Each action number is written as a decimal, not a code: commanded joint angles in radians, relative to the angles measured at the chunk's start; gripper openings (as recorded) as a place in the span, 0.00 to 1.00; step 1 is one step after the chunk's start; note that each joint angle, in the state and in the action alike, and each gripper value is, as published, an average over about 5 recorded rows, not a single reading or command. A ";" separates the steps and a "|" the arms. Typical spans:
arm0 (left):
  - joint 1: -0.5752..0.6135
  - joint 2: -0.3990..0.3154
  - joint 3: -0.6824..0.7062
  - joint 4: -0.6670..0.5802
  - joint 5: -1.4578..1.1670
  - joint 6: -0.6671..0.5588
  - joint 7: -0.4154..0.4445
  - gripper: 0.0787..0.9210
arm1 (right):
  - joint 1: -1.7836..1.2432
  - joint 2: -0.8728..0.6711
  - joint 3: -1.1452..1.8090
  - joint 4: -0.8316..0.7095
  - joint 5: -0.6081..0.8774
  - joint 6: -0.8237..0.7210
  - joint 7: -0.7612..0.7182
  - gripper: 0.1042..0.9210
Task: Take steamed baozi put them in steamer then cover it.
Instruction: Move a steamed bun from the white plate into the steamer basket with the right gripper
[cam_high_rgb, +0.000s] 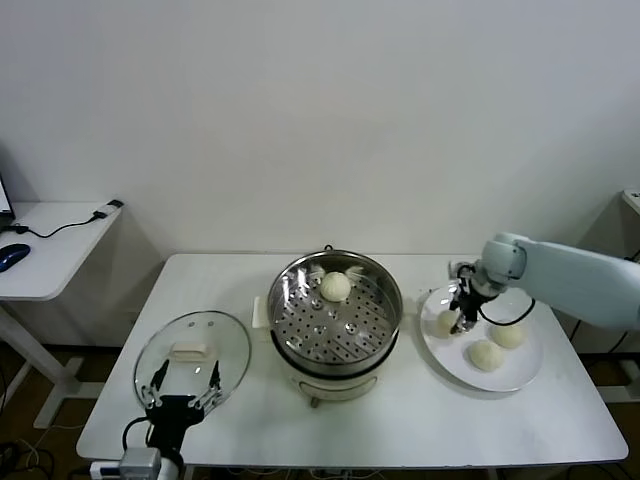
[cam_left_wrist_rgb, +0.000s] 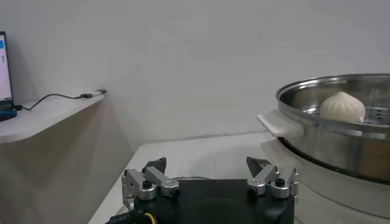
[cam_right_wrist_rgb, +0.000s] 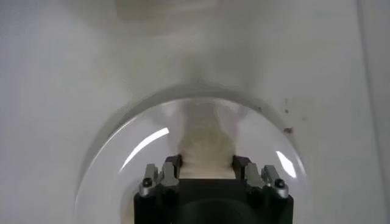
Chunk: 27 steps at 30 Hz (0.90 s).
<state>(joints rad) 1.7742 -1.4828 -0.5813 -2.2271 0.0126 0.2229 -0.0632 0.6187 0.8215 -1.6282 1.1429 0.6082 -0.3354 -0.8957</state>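
Baozi (cam_high_rgb: 446, 322) at the plate's (cam_high_rgb: 520, 378) left edge sits between the right gripper's (cam_high_rgb: 462, 322) fingers, seemingly clenched on it.

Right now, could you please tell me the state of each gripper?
Left gripper: open, holding nothing, parked near the glass lid.
Right gripper: closed on a baozi on the white plate.

Looks like a lab or test room rather than a kitchen: bare white wall (cam_high_rgb: 320, 110), plain white table (cam_high_rgb: 250, 400) on thin legs, side desk (cam_high_rgb: 50, 250) carrying a computer mouse (cam_high_rgb: 12, 257), a cable (cam_high_rgb: 70, 224) and a screen edge (cam_left_wrist_rgb: 5, 73).
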 joint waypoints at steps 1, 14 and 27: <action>0.001 0.004 -0.001 0.000 0.005 -0.002 0.001 0.88 | 0.468 0.034 -0.203 0.070 0.206 0.010 -0.130 0.60; -0.006 -0.002 0.007 0.000 0.006 -0.014 0.000 0.88 | 0.526 0.326 0.035 0.421 0.606 -0.285 0.140 0.65; -0.016 -0.007 -0.007 0.000 0.001 -0.012 -0.004 0.88 | 0.141 0.552 0.060 0.230 0.463 -0.352 0.304 0.65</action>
<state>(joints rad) 1.7586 -1.4902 -0.5855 -2.2276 0.0153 0.2100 -0.0678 0.8912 1.2493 -1.5989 1.4073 1.0739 -0.6347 -0.6788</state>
